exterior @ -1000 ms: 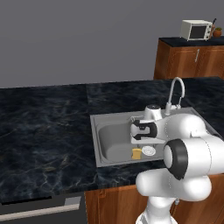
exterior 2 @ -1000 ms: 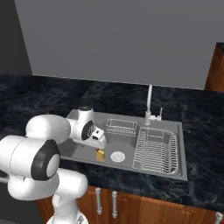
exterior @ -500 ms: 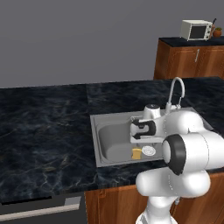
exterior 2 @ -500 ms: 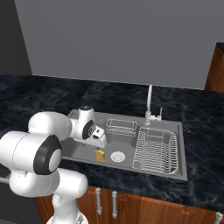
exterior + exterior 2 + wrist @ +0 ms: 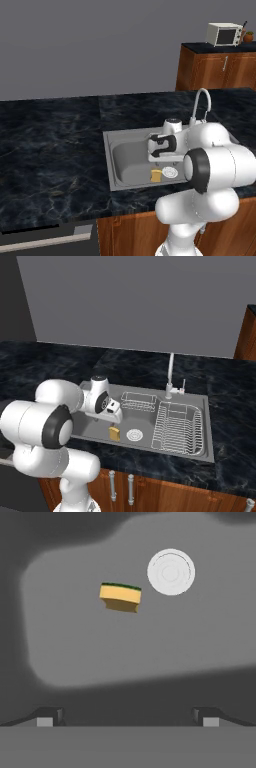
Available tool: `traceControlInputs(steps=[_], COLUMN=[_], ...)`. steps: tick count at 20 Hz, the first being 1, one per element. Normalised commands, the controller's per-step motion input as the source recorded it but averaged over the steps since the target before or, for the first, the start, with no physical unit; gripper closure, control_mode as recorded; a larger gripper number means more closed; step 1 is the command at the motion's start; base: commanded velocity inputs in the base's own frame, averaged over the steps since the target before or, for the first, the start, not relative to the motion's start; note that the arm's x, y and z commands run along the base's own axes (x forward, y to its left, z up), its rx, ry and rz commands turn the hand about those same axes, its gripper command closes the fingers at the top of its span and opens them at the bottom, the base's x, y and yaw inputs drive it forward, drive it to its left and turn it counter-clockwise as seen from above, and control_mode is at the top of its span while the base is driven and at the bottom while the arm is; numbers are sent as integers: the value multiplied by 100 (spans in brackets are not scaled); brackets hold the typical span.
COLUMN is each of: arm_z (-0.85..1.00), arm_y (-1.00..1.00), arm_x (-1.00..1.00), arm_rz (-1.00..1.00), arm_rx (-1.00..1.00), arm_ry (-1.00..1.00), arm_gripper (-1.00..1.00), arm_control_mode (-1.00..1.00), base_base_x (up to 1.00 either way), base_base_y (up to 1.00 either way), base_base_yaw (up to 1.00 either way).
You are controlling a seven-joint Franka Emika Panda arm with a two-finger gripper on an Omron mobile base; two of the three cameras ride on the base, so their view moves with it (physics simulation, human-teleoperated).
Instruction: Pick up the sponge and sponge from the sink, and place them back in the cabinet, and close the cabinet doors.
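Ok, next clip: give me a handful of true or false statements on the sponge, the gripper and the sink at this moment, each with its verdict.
1. A sponge lies on the floor of the sink beside the round white drain. True.
2. The gripper is shut on the sponge. False: its jaws stand wide open above the basin, and the sponge lies apart from them.
3. The sponge stands in the wire dish rack. False: it lies on the bare basin floor, on the other side of the drain from the rack.
4. The faucet rises from the back rim of the sink. True.
5. A white microwave sits on a wooden cabinet beyond the counter. True.
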Motion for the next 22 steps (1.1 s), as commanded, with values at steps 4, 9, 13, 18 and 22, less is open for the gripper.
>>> traceControlInputs(steps=[4,9,13,18,22], arm_z=[0,0,0,-2,-2], arm_y=[-1,-1,-8,-6,-3], arm_x=[6,7,3,2,5], arm_rz=[0,0,0,0,0], arm_rx=[0,0,0,0,0], arm_ry=[0,0,0,0,0], arm_gripper=[-100,-100,-100,-100,-100], arm_control_mode=[-100,-100,-100,-100,-100], base_base_x=[0,0,0,0,0], base_base_y=[0,0,0,0,0], base_base_yaw=[0,0,0,0,0])
